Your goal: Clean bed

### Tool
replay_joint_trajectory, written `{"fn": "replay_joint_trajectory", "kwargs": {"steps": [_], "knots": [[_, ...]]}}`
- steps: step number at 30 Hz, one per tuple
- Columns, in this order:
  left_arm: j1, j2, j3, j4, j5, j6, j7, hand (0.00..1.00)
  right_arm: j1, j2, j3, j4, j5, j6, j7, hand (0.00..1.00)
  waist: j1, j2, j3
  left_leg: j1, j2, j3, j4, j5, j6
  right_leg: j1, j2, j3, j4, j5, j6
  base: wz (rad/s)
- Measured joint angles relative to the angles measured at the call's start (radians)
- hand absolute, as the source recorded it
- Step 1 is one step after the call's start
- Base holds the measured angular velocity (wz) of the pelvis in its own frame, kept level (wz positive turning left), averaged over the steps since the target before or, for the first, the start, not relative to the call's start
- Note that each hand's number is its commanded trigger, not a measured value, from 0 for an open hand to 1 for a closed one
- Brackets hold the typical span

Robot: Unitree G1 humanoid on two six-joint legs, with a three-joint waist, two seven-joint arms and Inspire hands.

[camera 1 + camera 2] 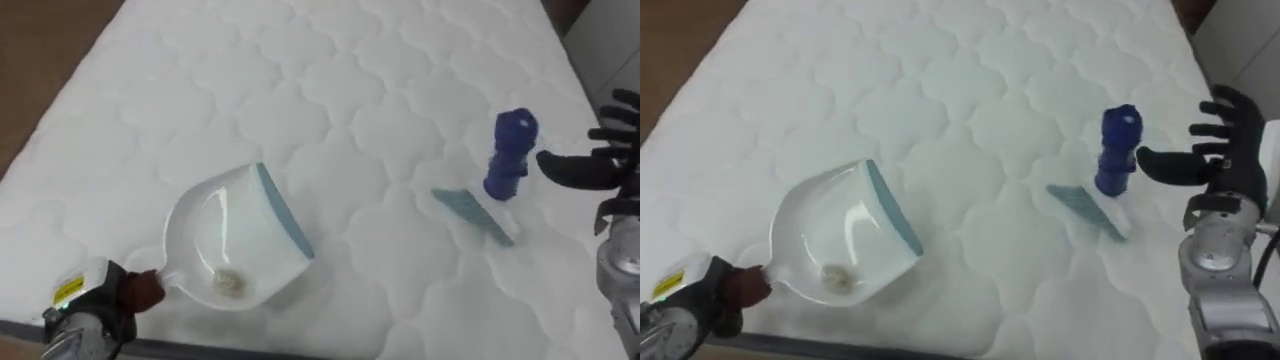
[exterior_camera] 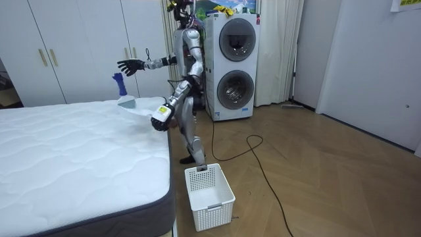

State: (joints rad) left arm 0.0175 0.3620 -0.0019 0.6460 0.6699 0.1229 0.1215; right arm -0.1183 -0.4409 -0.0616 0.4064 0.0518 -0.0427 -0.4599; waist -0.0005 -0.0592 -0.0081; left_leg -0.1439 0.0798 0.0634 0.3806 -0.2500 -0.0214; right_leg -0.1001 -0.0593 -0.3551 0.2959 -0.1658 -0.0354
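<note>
Left eye view — one dustpan (image 1: 232,238) in curled left hand (image 1: 140,290), one brush (image 1: 505,170) near spread right hand (image 1: 598,165)

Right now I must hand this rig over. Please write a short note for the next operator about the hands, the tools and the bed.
Left hand: shut on the dustpan handle, pan at the near edge of the bed.
Right hand: open, beside the brush, not touching it. The brush stands on the bed.
Done: some crumbs lie in the pan.
Left: empty the pan, perhaps into the basket on the floor.
</note>
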Motion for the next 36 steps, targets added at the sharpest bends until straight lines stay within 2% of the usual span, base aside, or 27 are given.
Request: {"fn": "replay_joint_trajectory", "kwargs": {"steps": [2, 5, 8, 9, 11, 14, 15, 18, 20, 21, 22, 23, 24, 25, 26, 27, 28, 29, 30, 31, 33, 35, 36], "knots": [[0.004, -0.002, -0.005, -0.003, -0.04, 0.001, -0.028, 1.0, 0.025, 0.0, -0.001, -0.011, 0.032, 0.001, -0.02, 0.0, -0.024, -0.004, 0.0022, -0.018, 0.035, 0.107, 0.03, 0.007, 0.003, 0.024, -0.026, -0.075, 0.027, -0.034, 0.005, 1.06], [0.011, -0.014, -0.007, -0.003, -0.049, 0.004, -0.063, 1.0, 0.036, 0.0, 0.0, -0.015, 0.058, 0.001, -0.028, 0.0, -0.028, -0.001, 0.0047, -0.027, 0.048, 0.184, 0.038, 0.021, 0.01, 0.055, -0.05, -0.148, 0.032, -0.063, 0.018, 0.9], [0.018, -0.021, -0.007, -0.015, -0.052, 0.007, -0.089, 1.0, 0.037, 0.0, -0.001, -0.026, 0.061, 0.012, -0.023, 0.0, -0.033, 0.008, 0.0077, -0.036, 0.041, 0.2, 0.029, 0.036, 0.018, 0.078, -0.072, -0.217, 0.031, -0.077, 0.033, 0.82], [0.024, -0.021, -0.006, -0.019, -0.052, 0.007, -0.091, 1.0, 0.037, 0.0, -0.001, -0.026, 0.064, 0.014, -0.02, 0.0, -0.032, 0.009, 0.0079, -0.035, 0.033, 0.197, 0.025, 0.038, 0.019, 0.086, -0.075, -0.225, 0.03, -0.079, 0.036, 0.63], [0.039, -0.018, -0.001, -0.02, -0.063, 0.008, -0.098, 1.0, 0.039, 0.0, -0.001, -0.027, 0.072, 0.023, -0.014, 0.0, -0.016, 0.014, 0.0064, -0.011, 0.011, 0.184, 0.008, 0.043, 0.022, 0.11, -0.081, -0.223, 0.031, -0.082, 0.045, 0.45], [0.041, -0.004, 0.0, -0.032, -0.089, 0.008, -0.118, 1.0, 0.044, 0.0, 0.001, -0.041, 0.069, 0.024, 0.016, 0.0, -0.002, 0.02, 0.0053, -0.015, -0.008, 0.163, -0.001, 0.043, 0.024, 0.125, -0.087, -0.226, 0.034, -0.085, 0.054, 0.38], [0.041, 0.0, 0.0, -0.041, -0.089, 0.008, -0.126, 1.0, 0.045, 0.001, 0.001, -0.041, 0.069, 0.024, 0.018, 0.0, 0.0, 0.022, 0.0051, -0.016, -0.01, 0.163, -0.001, 0.043, 0.024, 0.13, -0.088, -0.229, 0.033, -0.084, 0.055, 0.56], [0.041, 0.011, 0.002, -0.115, -0.091, 0.005, -0.155, 1.0, 0.062, 0.001, -0.004, -0.065, 0.07, 0.046, 0.019, 0.0, 0.003, 0.026, 0.0034, -0.009, -0.028, 0.182, -0.023, 0.051, 0.046, 0.145, -0.108, -0.223, 0.06, -0.085, 0.059, 0.67], [0.04, 0.01, 0.001, -0.14, -0.089, -0.009, -0.173, 1.0, 0.062, 0.001, -0.003, -0.069, 0.069, 0.05, 0.026, 0.0, 0.012, 0.03, 0.0017, 0.022, -0.058, 0.148, -0.05, 0.057, 0.057, 0.151, -0.138, -0.215, 0.134, -0.085, 0.061, 0.58], [0.04, 0.01, 0.001, -0.14, -0.089, -0.012, -0.177, 1.0, 0.062, 0.001, -0.003, -0.074, 0.069, 0.052, 0.026, 0.0, 0.013, 0.032, 0.0015, 0.033, -0.064, 0.13, -0.054, 0.058, 0.06, 0.15, -0.145, -0.208, 0.157, -0.085, 0.062, 0.47], [0.037, 0.011, 0.001, -0.14, -0.089, -0.015, -0.18, 1.0, 0.057, 0.001, -0.003, -0.092, 0.065, 0.053, 0.026, 0.0, 0.014, 0.037, 0.0055, 0.036, -0.072, 0.089, -0.052, 0.06, 0.066, 0.132, -0.147, -0.171, 0.175, -0.087, 0.07, 0.45], [0.034, 0.012, 0.003, -0.141, -0.088, -0.015, -0.181, 1.0, 0.057, 0.002, -0.003, -0.123, 0.055, 0.052, 0.028, 0.0, 0.002, 0.048, 0.0126, 0.018, -0.082, 0.029, -0.038, 0.059, 0.073, 0.123, -0.1, -0.07, 0.124, -0.113, 0.075, 0.55], [0.032, 0.013, 0.005, -0.142, -0.087, -0.014, -0.181, 1.0, 0.06, 0.003, -0.003, -0.138, 0.047, 0.052, 0.029, 0.0, -0.009, 0.055, 0.0161, 0.006, -0.085, -0.005, -0.031, 0.061, 0.076, 0.118, -0.062, -0.016, 0.084, -0.122, 0.067, 0.96], [0.032, 0.015, 0.01, -0.142, -0.083, -0.014, -0.186, 1.0, 0.069, 0.003, -0.003, -0.159, 0.031, 0.053, 0.035, 0.0, -0.032, 0.06, 0.0196, -0.012, -0.102, -0.076, -0.03, 0.074, 0.079, 0.095, 0.001, 0.098, 0.007, -0.122, 0.051, 1.21], [0.032, 0.018, 0.012, -0.142, -0.066, -0.013, -0.202, 1.0, 0.072, 0.003, -0.003, -0.167, 0.03, 0.053, 0.035, 0.0, -0.049, 0.053, 0.0178, -0.028, -0.126, -0.122, -0.023, 0.084, 0.079, 0.07, 0.034, 0.172, -0.035, -0.077, 0.039, 1.3], [0.032, 0.017, 0.01, -0.142, -0.064, -0.012, -0.21, 1.0, 0.075, 0.002, -0.005, -0.167, 0.029, 0.053, 0.033, 0.0, -0.065, 0.049, 0.0165, -0.037, -0.141, -0.144, -0.015, 0.087, 0.079, 0.071, 0.034, 0.168, -0.019, -0.052, 0.009, 1.25], [0.033, 0.016, 0.006, -0.145, -0.054, -0.015, -0.231, 1.0, 0.081, 0.001, -0.008, -0.167, 0.026, 0.054, 0.023, 0.0, -0.069, 0.051, 0.0147, -0.047, -0.153, -0.155, -0.013, 0.09, 0.079, 0.085, 0.023, 0.127, -0.013, -0.057, 0.01, 1.1], [0.033, 0.019, 0.007, -0.158, -0.042, -0.015, -0.253, 1.0, 0.083, 0.002, -0.008, -0.167, 0.024, 0.054, 0.019, 0.0, -0.069, 0.053, 0.0135, -0.06, -0.153, -0.142, -0.009, 0.095, 0.083, 0.093, 0.018, 0.086, -0.023, -0.058, 0.011, 1.01], [0.033, 0.021, 0.007, -0.17, -0.036, -0.015, -0.261, 1.0, 0.087, 0.002, -0.008, -0.167, 0.024, 0.054, 0.017, 0.0, -0.07, 0.053, 0.0135, -0.067, -0.147, -0.127, -0.006, 0.098, 0.085, 0.095, 0.016, 0.068, -0.024, -0.06, 0.013, 0.95], [0.033, 0.024, 0.007, -0.195, -0.018, -0.016, -0.268, 1.0, 0.097, 0.002, -0.009, -0.169, 0.024, 0.054, 0.018, 0.0, -0.068, 0.052, 0.0129, -0.081, -0.133, -0.092, 0.001, 0.103, 0.091, 0.096, 0.012, 0.044, -0.023, -0.067, 0.017, 0.73], [0.032, 0.03, 0.007, -0.207, -0.009, -0.02, -0.271, 1.0, 0.1, 0.001, -0.008, -0.171, 0.022, 0.054, 0.034, 0.0, -0.028, 0.049, 0.0109, -0.085, -0.138, -0.096, 0.001, 0.105, 0.095, 0.087, 0.01, 0.048, -0.014, -0.07, 0.021, 0.36], [0.032, 0.058, 0.009, -0.207, -0.008, -0.019, -0.271, 1.0, 0.098, 0.001, -0.008, -0.18, 0.022, 0.054, 0.049, 0.0, -0.007, 0.045, 0.01, -0.093, -0.16, -0.135, 0.0, 0.113, 0.1, 0.091, 0.017, 0.053, -0.013, -0.069, 0.022, 0.48], [0.032, 0.063, 0.009, -0.207, -0.008, -0.019, -0.271, 1.0, 0.097, 0.001, -0.008, -0.18, 0.022, 0.054, 0.048, 0.0, -0.003, 0.044, 0.0098, -0.096, -0.165, -0.144, 0.001, 0.113, 0.101, 0.091, 0.017, 0.053, -0.012, -0.07, 0.023, 0.5]]}}
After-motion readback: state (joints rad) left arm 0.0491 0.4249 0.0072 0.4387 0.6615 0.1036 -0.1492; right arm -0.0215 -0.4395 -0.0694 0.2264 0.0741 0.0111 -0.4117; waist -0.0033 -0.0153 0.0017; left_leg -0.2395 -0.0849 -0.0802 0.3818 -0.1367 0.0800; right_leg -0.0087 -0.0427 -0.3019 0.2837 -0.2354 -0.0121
